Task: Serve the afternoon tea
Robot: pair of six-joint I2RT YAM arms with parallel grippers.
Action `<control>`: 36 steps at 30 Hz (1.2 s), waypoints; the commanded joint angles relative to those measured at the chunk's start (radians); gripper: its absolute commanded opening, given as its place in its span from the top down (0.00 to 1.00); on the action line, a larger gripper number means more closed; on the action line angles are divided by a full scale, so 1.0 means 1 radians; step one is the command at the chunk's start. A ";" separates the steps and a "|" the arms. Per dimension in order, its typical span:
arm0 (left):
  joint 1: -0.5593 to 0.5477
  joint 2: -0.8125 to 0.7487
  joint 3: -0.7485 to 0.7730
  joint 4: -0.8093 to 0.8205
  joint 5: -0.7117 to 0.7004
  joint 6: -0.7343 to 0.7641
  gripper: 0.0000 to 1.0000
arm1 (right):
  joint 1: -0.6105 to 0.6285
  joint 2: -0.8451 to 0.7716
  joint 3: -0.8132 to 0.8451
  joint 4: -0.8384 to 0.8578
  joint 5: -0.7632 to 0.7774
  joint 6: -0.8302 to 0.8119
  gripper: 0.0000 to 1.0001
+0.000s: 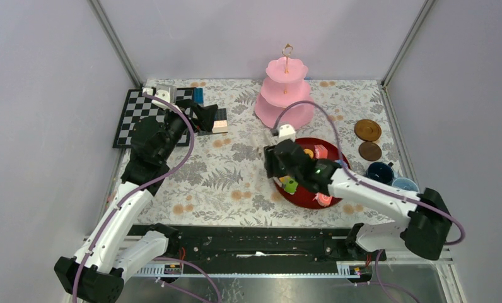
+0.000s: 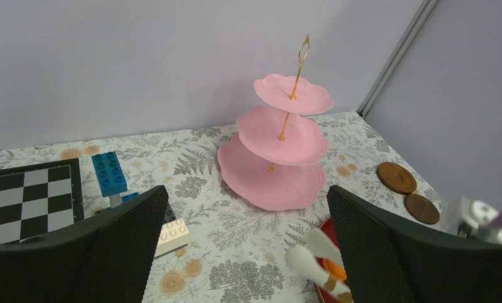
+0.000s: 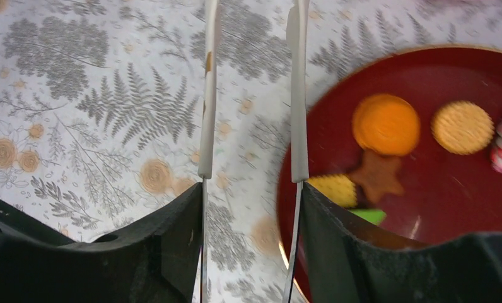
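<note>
One dark red tray (image 3: 453, 208) lies on the flowered tabletop (image 3: 78, 95). The right wrist view shows six sweets (image 3: 386, 124) on it: an orange round, a round biscuit, a brown star, a yellow piece, a green piece and a pink striped one cut off by the frame's edge. In the top view the right arm hides part of the tray and fewer can be counted.

The right hand (image 3: 251, 199) hangs over the tray's left rim, half closed on the one pair of white tongs (image 3: 297, 95), one tong arm lying against each finger.

Only the top view shows the two blue cups (image 1: 379, 172), right of the tray. The two brown saucers (image 1: 367, 130) lie beyond them.

The one pink three-tier stand (image 2: 270, 170) is just behind the tray.

The left hand (image 2: 247, 202) is well left of the tray, its fingers wide apart and holding nothing.
</note>
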 commanded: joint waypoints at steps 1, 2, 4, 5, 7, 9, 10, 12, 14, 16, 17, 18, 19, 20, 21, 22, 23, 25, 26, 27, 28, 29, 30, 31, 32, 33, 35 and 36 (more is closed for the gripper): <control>-0.008 -0.001 0.032 0.045 0.018 -0.009 0.01 | -0.130 -0.089 0.127 -0.423 -0.152 0.088 0.41; -0.008 0.000 0.032 0.046 0.020 -0.010 0.01 | -0.158 -0.094 0.150 -0.495 -0.170 0.095 0.42; -0.011 0.004 0.033 0.045 0.020 -0.012 0.01 | -0.205 -0.102 0.183 -0.621 -0.195 0.109 0.43; -0.012 0.006 0.033 0.044 0.020 -0.013 0.01 | -0.218 -0.113 0.188 -0.664 -0.201 0.117 0.44; -0.015 0.009 0.036 0.041 0.021 -0.014 0.01 | -0.233 -0.148 0.181 -0.723 -0.216 0.137 0.44; -0.018 0.011 0.037 0.041 0.023 -0.015 0.01 | -0.248 -0.174 0.162 -0.761 -0.225 0.153 0.43; -0.019 0.011 0.037 0.042 0.025 -0.015 0.01 | -0.254 -0.185 0.150 -0.774 -0.234 0.160 0.43; -0.021 0.011 0.037 0.041 0.024 -0.015 0.01 | -0.260 -0.206 0.123 -0.788 -0.270 0.179 0.43; -0.023 0.012 0.037 0.040 0.021 -0.015 0.01 | -0.260 -0.226 0.100 -0.791 -0.308 0.197 0.44; -0.026 0.015 0.037 0.040 0.020 -0.015 0.01 | -0.260 -0.243 0.094 -0.810 -0.311 0.212 0.44; -0.028 0.015 0.037 0.039 0.020 -0.015 0.01 | -0.260 -0.247 0.093 -0.822 -0.311 0.215 0.44; -0.029 0.016 0.037 0.039 0.020 -0.015 0.01 | -0.259 -0.251 0.092 -0.832 -0.318 0.217 0.44; -0.030 0.018 0.038 0.037 0.020 -0.014 0.01 | -0.260 -0.255 0.093 -0.842 -0.328 0.221 0.43; -0.031 0.021 0.039 0.037 0.019 -0.014 0.01 | -0.259 -0.261 0.093 -0.850 -0.337 0.229 0.43; -0.033 0.020 0.040 0.035 0.016 -0.013 0.01 | -0.260 -0.269 0.096 -0.856 -0.338 0.236 0.43; -0.034 0.022 0.040 0.035 0.016 -0.012 0.01 | -0.259 -0.280 0.096 -0.861 -0.334 0.246 0.43; -0.035 0.023 0.041 0.032 0.015 -0.011 0.01 | -0.259 -0.291 0.095 -0.862 -0.326 0.258 0.43; -0.036 0.026 0.044 0.027 0.014 -0.011 0.01 | -0.260 -0.314 0.079 -0.843 -0.326 0.298 0.43; -0.037 0.026 0.044 0.027 0.015 -0.010 0.01 | -0.261 -0.325 0.066 -0.826 -0.332 0.324 0.43; -0.038 0.026 0.044 0.026 0.014 -0.011 0.01 | -0.260 -0.342 0.051 -0.806 -0.334 0.361 0.43; -0.039 0.028 0.044 0.026 0.014 -0.011 0.01 | -0.260 -0.365 0.031 -0.779 -0.339 0.396 0.44; -0.040 0.028 0.044 0.027 0.013 -0.011 0.01 | -0.261 -0.393 0.012 -0.746 -0.344 0.432 0.43; -0.041 0.029 0.045 0.025 0.011 -0.011 0.01 | -0.261 -0.428 -0.005 -0.722 -0.341 0.465 0.43; -0.042 0.031 0.046 0.024 0.010 -0.011 0.01 | -0.264 -0.450 -0.018 -0.706 -0.338 0.495 0.43; -0.044 0.032 0.046 0.024 0.011 -0.010 0.01 | -0.268 -0.466 -0.029 -0.698 -0.334 0.522 0.43; -0.043 0.033 0.046 0.023 0.012 -0.010 0.01 | -0.273 -0.484 -0.041 -0.688 -0.337 0.544 0.43; -0.045 0.033 0.047 0.023 0.012 -0.009 0.01 | -0.286 -0.510 -0.068 -0.678 -0.346 0.577 0.44; -0.045 0.033 0.047 0.022 0.010 -0.009 0.01 | -0.294 -0.522 -0.079 -0.677 -0.347 0.589 0.44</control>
